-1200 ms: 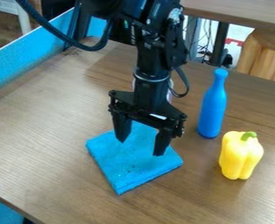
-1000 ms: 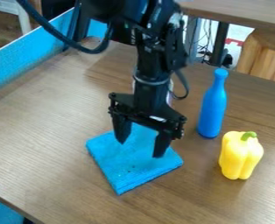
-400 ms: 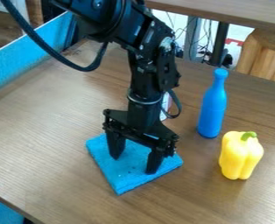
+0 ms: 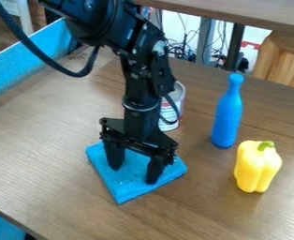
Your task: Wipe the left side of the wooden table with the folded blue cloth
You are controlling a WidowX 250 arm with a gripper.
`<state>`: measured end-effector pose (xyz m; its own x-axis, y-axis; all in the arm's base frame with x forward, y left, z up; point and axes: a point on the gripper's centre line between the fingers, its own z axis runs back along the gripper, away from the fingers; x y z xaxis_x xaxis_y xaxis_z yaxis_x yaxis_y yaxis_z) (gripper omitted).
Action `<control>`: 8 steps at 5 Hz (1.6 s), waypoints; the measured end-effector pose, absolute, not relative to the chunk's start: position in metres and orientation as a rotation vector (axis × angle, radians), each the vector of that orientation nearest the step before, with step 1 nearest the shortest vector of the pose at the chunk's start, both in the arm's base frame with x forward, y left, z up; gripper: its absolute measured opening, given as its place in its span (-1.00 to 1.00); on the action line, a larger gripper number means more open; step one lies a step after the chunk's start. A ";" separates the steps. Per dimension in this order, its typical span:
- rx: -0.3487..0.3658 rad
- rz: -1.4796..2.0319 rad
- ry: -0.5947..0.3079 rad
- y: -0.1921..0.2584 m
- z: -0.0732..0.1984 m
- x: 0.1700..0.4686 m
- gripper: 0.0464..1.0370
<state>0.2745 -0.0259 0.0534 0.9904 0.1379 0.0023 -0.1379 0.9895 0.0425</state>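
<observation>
wood-grain tabletop (image 4: 43,154) holds sq. folded blue cloth (image 4: 126,191), w/ blk. gripper (image 4: 134,175) down at it, jaws spread.

I had my black arm (image 4: 134,51) in from the upper left, its cable (image 4: 35,50) looping beside it. The wrist (image 4: 140,107) hung nearly upright, and my gripper (image 4: 133,175) pointed down with its two fingers (image 4: 115,155) spread apart, one tip slightly lower in my view.

Bright, diffuse light gives the tabletop (image 4: 55,136) faint shadows and a soft sheen.
</observation>
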 end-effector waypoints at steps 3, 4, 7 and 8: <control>0.007 0.332 -0.009 0.048 0.048 0.292 0.93; 0.010 0.428 -0.023 0.081 0.048 0.304 0.93; 0.053 0.596 -0.006 0.157 0.047 0.298 0.93; 0.053 0.580 0.003 0.162 0.045 0.298 0.93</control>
<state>0.2978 0.1615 0.0452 0.8366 0.5477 0.0125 -0.5476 0.8352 0.0512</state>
